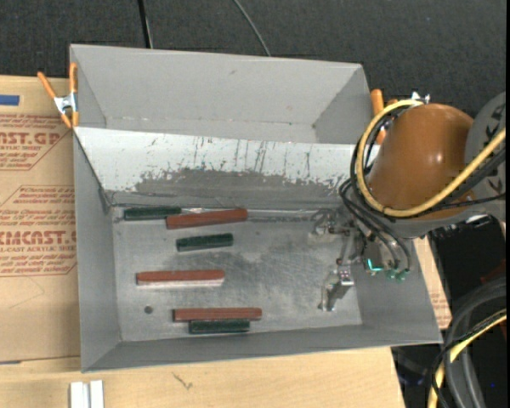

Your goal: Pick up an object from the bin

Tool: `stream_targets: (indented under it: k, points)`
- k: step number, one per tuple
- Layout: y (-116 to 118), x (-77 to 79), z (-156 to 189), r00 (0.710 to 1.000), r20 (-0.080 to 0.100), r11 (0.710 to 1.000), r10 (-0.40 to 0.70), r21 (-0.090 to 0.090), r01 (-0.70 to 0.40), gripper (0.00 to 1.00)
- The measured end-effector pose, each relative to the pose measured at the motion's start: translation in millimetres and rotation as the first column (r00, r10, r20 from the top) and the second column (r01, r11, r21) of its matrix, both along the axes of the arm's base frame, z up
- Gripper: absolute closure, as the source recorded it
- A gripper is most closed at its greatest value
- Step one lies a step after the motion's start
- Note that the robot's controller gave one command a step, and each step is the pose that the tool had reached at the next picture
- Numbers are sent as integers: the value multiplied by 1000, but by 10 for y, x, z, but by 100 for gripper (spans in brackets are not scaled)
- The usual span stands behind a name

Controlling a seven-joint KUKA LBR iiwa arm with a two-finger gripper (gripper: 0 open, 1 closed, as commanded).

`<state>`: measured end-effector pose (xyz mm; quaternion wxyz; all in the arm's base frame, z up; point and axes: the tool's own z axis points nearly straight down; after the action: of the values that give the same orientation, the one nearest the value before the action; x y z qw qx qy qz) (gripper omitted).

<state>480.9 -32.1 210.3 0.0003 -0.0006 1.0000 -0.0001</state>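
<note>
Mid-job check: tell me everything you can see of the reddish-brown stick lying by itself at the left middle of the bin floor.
The reddish-brown stick is a long, thin, straight bar with squared ends, matte, with a paler edge along its near side. It lies flat on the floor of the bin, running nearly left to right. Nothing touches it: the dark green stick beyond it lies apart, and the claw is well off to its right.
</note>
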Motion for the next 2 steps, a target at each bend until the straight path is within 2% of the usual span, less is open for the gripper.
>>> stream_targets:
  k: [1, 2]
  points:
    - [307, 106, -532, 1000, 7, 1000, 9, 0, -9, 0]
    - [479, 647, -480, 1000, -6, 1000, 26, 1, -26, 0]
